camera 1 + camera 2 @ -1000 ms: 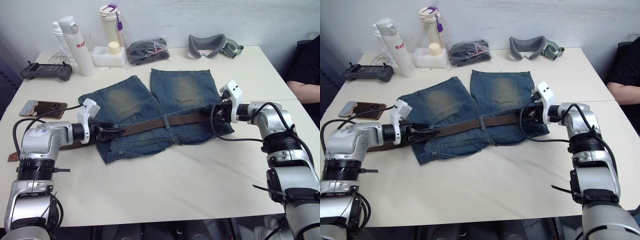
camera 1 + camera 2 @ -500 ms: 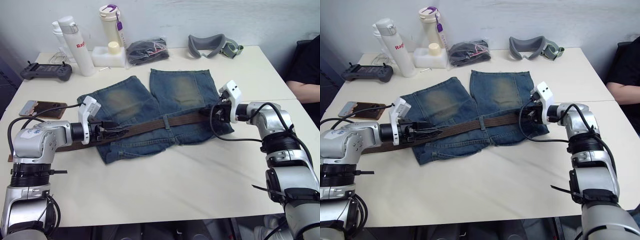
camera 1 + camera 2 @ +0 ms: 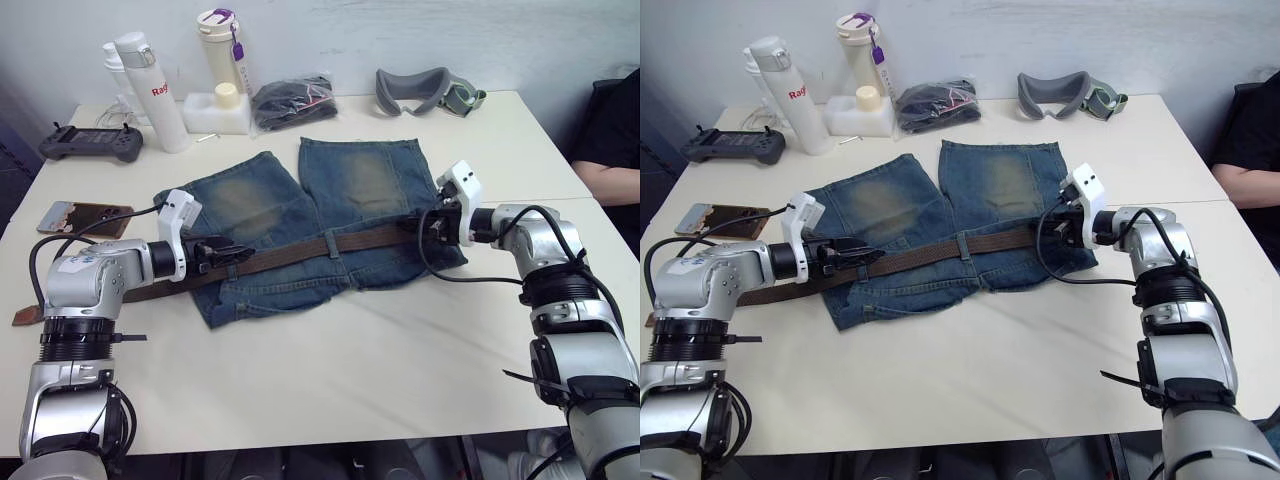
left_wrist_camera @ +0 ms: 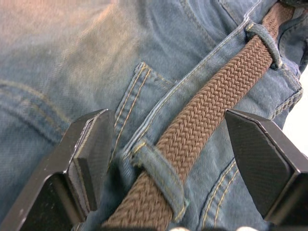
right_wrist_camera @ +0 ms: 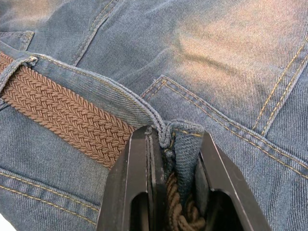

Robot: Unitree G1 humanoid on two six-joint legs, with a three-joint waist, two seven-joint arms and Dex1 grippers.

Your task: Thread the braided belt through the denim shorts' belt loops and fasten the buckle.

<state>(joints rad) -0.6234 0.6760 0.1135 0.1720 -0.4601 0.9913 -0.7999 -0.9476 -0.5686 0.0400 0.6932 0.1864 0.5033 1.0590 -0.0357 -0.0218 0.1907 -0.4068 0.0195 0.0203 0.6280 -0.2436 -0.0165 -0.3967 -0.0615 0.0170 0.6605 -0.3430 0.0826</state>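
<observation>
Cream table: denim shorts in the middle, bottles, game controller, phone, goggles around.

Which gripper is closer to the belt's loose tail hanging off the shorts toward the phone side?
Left. The left gripper sits open over the braided belt at the shorts' left edge, right where the tail exits. The right gripper is at the opposite end, clamped on a belt loop.

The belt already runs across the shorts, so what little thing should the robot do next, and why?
Probably close the open left hand on the braided belt and draw it further along. Its fingers straddle the belt at a belt loop, while the right hand pinches the denim shorts at the waistband, bracing them. A long tail trails off beyond the left arm.
</observation>
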